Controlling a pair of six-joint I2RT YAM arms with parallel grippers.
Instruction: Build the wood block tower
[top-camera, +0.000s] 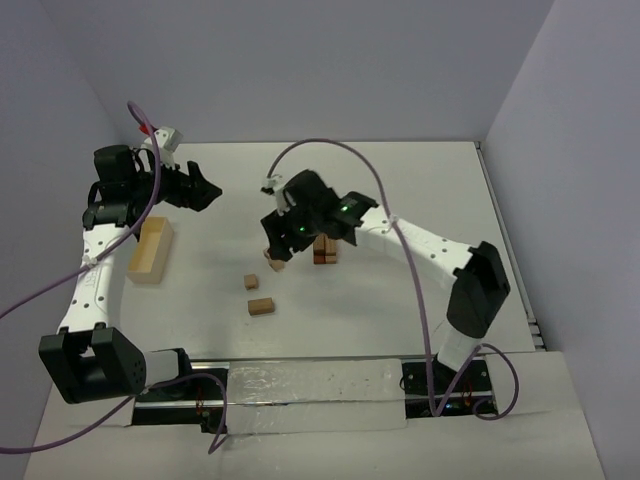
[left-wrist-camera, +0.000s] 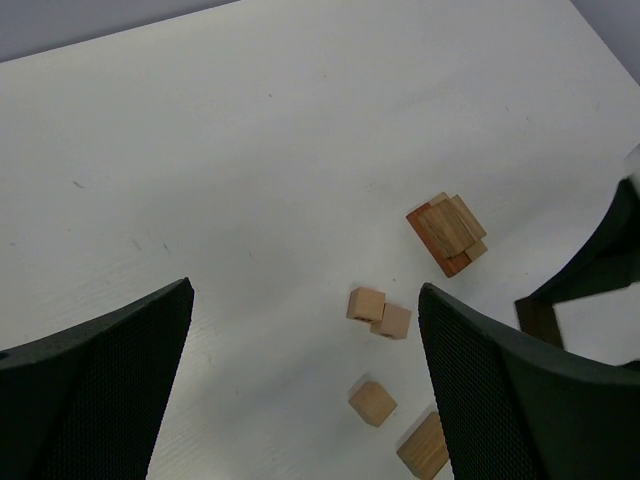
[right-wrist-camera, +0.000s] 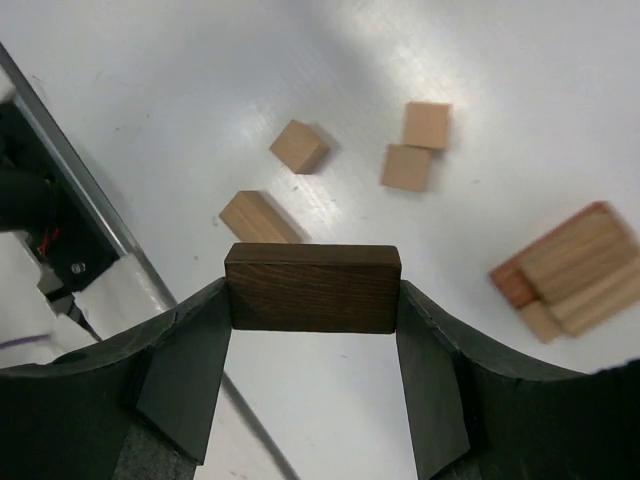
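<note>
On the white counter (top-camera: 420, 180), nearest the arm bases, a long tan block (top-camera: 260, 307) lies flat, with a small tan block (top-camera: 252, 282) just beyond it and apart from it. A little farther on, two tan blocks (right-wrist-camera: 407, 167) sit corner to corner, touching each other.

Above that spot hangs the right gripper (right-wrist-camera: 312, 330). Its jaws are partly closed and pinch a dark brown block (right-wrist-camera: 312, 288) by its two short ends. The block is held level, clear of the counter, with its long side across the jaws.

Just to the right of that gripper stands the tower (top-camera: 325, 248). It has a reddish-brown brick at the bottom and tan bricks laid across the top. From these angles I cannot tell how many layers it has.

Over on the left side, a pale wooden box (top-camera: 150, 250) lies flat, well apart from the blocks. Farthest back, the left gripper (top-camera: 207, 190) hovers over bare counter with its jaws spread fully wide and nothing between them.
</note>
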